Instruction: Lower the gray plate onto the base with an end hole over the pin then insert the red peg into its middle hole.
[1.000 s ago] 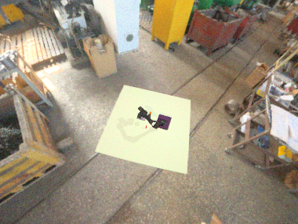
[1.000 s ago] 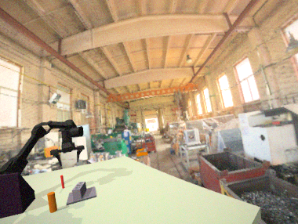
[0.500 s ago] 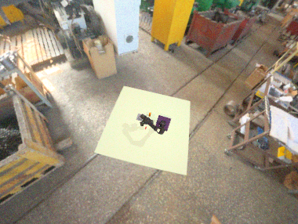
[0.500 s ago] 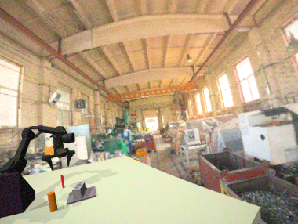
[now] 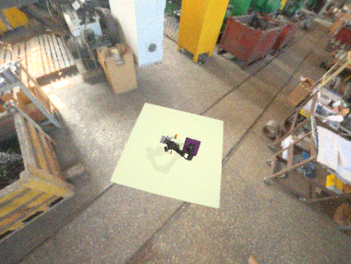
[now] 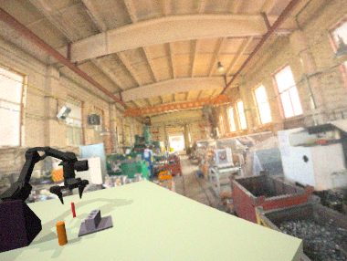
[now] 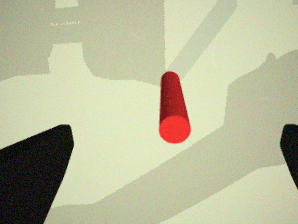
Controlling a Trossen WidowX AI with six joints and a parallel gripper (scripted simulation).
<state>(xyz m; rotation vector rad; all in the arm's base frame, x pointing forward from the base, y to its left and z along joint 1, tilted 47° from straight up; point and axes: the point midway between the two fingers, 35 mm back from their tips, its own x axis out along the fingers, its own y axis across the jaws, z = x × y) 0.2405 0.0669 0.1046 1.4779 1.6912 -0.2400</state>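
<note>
The red peg (image 7: pixel 174 106) (image 6: pixel 73 209) (image 5: pixel 170 151) stands upright on the pale green table top. My gripper (image 7: pixel 177 135) (image 6: pixel 70 194) (image 5: pixel 168 148) is open and empty. It hangs straight above the peg with one finger on each side, well apart from it. The gray plate (image 6: pixel 94 218) (image 5: pixel 164 138) rests on the flat lilac base (image 6: pixel 102 224), a little to the right of the peg in the exterior view. The pin and the plate's holes are too small to make out. The plate and base are outside the wrist view.
An orange cylinder (image 6: pixel 61 233) (image 5: pixel 175 136) stands upright near the front of the table, left of the base. The arm's purple mount (image 5: pixel 192 147) (image 6: pixel 15 224) sits at the table's left end. The table's edges (image 5: pixel 166 196) drop off to the workshop floor.
</note>
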